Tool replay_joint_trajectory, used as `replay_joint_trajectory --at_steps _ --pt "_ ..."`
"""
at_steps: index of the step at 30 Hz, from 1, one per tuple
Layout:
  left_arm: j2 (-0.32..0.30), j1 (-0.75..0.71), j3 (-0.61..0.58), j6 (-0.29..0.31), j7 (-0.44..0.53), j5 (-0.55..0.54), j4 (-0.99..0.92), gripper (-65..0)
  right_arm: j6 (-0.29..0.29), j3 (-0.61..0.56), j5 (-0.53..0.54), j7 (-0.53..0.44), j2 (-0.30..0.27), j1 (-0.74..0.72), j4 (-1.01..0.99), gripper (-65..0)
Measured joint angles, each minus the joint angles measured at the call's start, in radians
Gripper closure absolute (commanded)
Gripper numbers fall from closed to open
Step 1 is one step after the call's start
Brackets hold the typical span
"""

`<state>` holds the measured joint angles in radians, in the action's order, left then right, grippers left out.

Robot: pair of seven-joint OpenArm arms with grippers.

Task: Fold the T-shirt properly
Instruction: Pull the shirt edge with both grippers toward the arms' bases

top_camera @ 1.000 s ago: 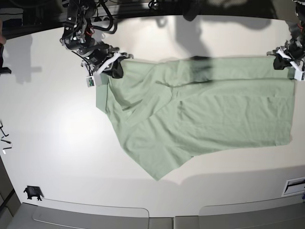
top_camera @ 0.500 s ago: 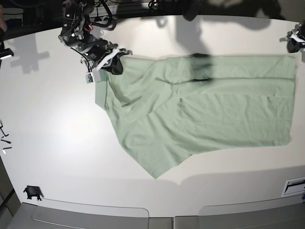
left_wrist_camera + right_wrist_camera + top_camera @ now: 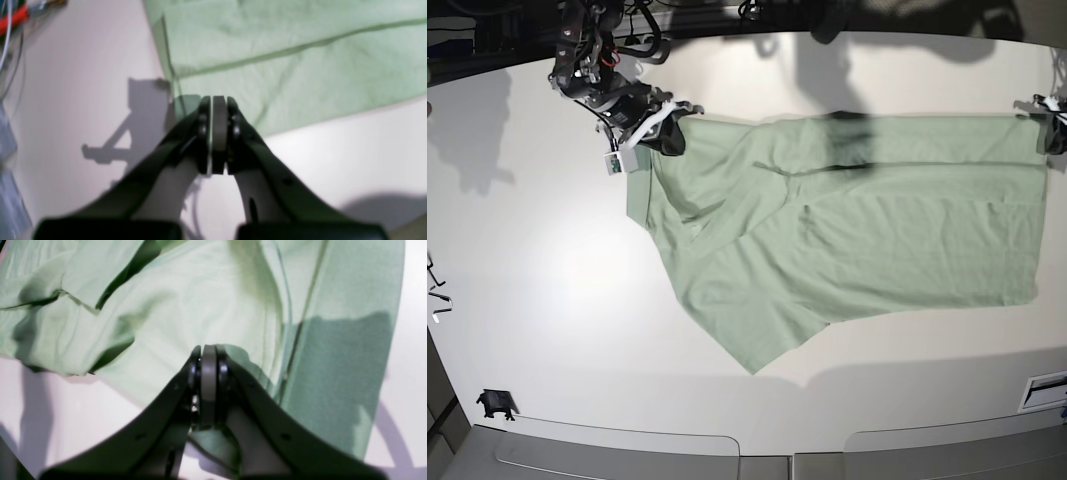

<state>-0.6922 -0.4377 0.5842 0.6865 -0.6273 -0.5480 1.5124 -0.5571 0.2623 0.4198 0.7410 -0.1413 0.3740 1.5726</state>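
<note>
Base view: the pale green T-shirt, soft and creased, lies spread across the white tabletop's middle and right.

Left wrist view: left gripper pressed together, empty, above the hem corner.

Right wrist view: right gripper pressed together over rumpled cloth; whether it pinches cloth is unclear.

The right claw, jaws together, seemingly pinches the rumpled T-shirt.
</note>
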Motion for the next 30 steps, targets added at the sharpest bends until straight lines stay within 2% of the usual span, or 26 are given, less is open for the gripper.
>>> replay_joint_trajectory --at_steps 5,14,18,23,26,30 --pt "-0.006 0.104 -0.115 -0.023 0.042 0.066 -0.116 0.0 -0.011 0.000 0.000 0.000 0.000 0.000 0.000 0.0" --pt "-0.007 0.255 -0.227 -0.030 0.057 0.051 -0.360 0.0 -0.011 0.000 0.000 0.000 0.000 0.000 0.000 0.0" --pt "-0.012 0.258 -0.230 -0.030 0.031 0.021 -0.413 0.0 -0.011 0.000 0.000 0.000 0.000 0.000 0.000 0.0" --pt "-0.020 0.234 -0.224 -0.027 -0.117 -0.082 -0.413 0.0 -0.011 0.000 0.001 0.015 -0.001 0.000 0.000 0.0" --pt "-0.026 0.183 -0.222 -0.027 -0.119 -0.172 -0.413 0.0 -0.012 0.000 0.007 0.035 -0.010 0.000 0.008 0.0" --pt "-0.032 0.129 -0.218 -0.023 -0.099 -0.210 -0.408 0.0 -0.012 -0.003 0.033 0.074 -0.049 0.001 0.041 0.0"
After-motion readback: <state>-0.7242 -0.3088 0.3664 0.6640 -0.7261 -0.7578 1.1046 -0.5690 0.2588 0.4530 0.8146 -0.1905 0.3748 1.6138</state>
